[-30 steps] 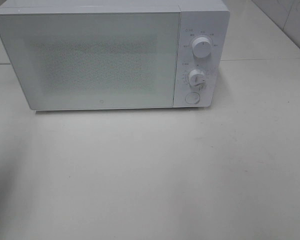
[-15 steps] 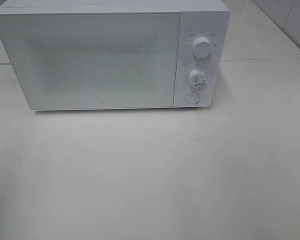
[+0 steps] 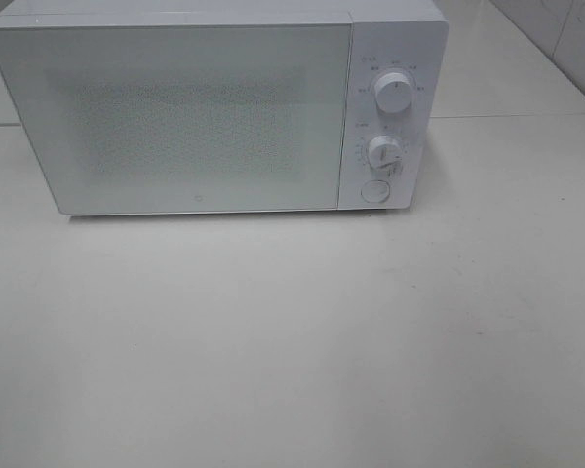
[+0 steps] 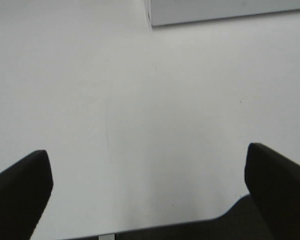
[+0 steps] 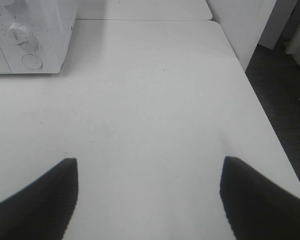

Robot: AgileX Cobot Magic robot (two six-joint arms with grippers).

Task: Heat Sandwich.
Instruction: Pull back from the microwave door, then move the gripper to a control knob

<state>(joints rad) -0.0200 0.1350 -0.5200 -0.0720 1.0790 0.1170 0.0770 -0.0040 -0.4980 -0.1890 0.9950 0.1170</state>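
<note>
High cam: white microwave point(image 3: 214, 107) sits at the back of a pale table point(image 3: 292, 351). Its door point(image 3: 175, 117) is shut, and the panel is frosted w/ a speckled mesh, so the inside can't be read. Right of the door is the control strip: upper knob point(image 3: 394, 94), lower knob point(image 3: 383, 153) under it, round button point(image 3: 374, 190) at the bottom. The sandwich doesn't show in this view, so can't tell where it is.

Left wrist cam: left gripper point(image 4: 147, 165) hangs over the table in front of the microwave, near its left front corner, which shows only as a pale edge. Jaws are wide apart and clamped on nothing, w/ only bare tabletop showing between the two dark fingers point(image 4: 20, 192). Sandwich vs. gripper: can't tell.

Right wrist cam: right gripper point(image 5: 149, 172) is over the table, in front of and right of the microwave, on the control side. Jaws are apart w/ only plain table between the fingers point(image 5: 255, 200). Dark floor point(image 5: 285, 105) lies past the table edge, on the side away from the microwave. Can't tell where the sandwich is here either.
</note>
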